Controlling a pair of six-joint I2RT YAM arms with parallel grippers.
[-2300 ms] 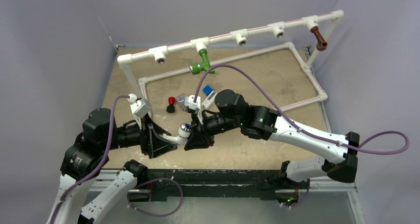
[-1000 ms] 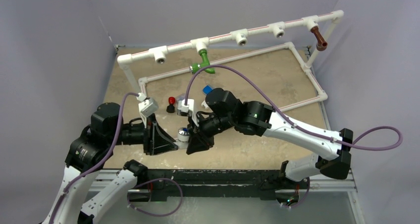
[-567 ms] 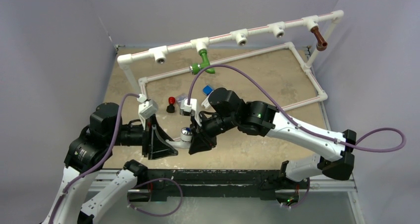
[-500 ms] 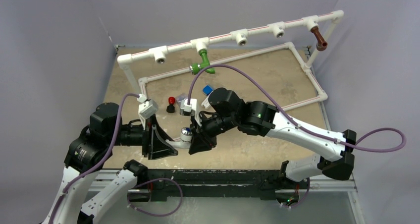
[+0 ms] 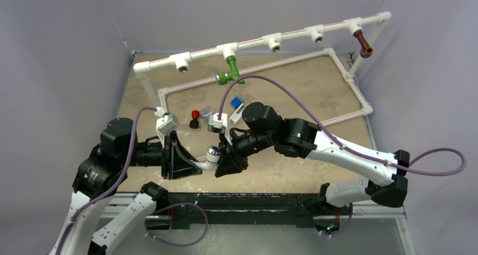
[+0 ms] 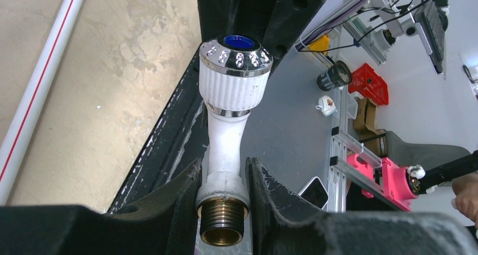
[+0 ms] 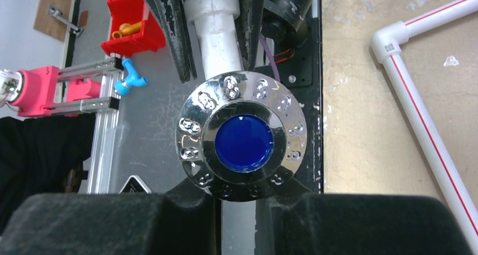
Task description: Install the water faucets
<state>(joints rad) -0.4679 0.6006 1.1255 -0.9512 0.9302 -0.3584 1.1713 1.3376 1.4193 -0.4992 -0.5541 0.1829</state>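
Gripping white faucet (image 6: 225, 142) together, left hand (image 6: 224, 173) and right hand (image 7: 239, 197) over tan table (image 5: 282, 97), lilac walls (image 5: 67, 40).

Count of stock on the table (image 5: 304, 97) and pipe frame (image 5: 384, 17)

Faucets, three: one green faucet (image 5: 228, 74), one brown faucet (image 5: 363, 44), one white faucet (image 5: 209, 154) with one silvery knob. Tees (image 5: 182, 62) along the top pipe, five: two carry a faucet and three have open sockets. Arms, two. Claws, two: left claw (image 5: 197, 166) and right claw (image 5: 221, 162). Purple cables (image 5: 265, 80), two, one per arm. Loose small items, three counted: one red-and-black piece (image 5: 195, 118), one clear plastic piece and one blue-and-white block (image 5: 236, 102). Table, one. Pipe frame, one.
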